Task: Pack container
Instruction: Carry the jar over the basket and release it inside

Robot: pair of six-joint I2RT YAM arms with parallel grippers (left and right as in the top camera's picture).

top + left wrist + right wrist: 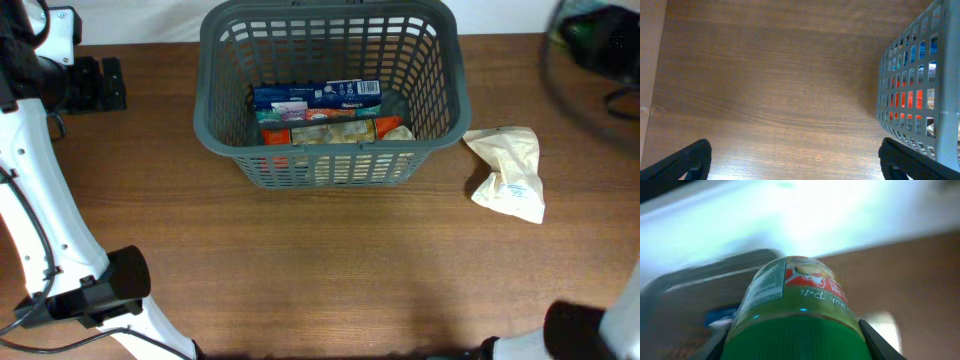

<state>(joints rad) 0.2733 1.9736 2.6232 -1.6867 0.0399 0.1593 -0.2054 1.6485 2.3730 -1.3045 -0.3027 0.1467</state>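
The right pincer clamps a green-lidded jar. The left pincer gapes wide, the container just to its right.

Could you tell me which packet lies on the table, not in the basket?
The white pouch, right of the basket; the blue box and orange packet lie inside.

The brown wooden table shows a smooth grain with a faint sheen. The big dark grey lattice basket is matt moulded plastic. Inside it, the blue printed carton looks like glossy card. The crumpled white pouch seems papery and creased. The green-lidded jar wears a shiny label, and its lid is ribbed plastic.
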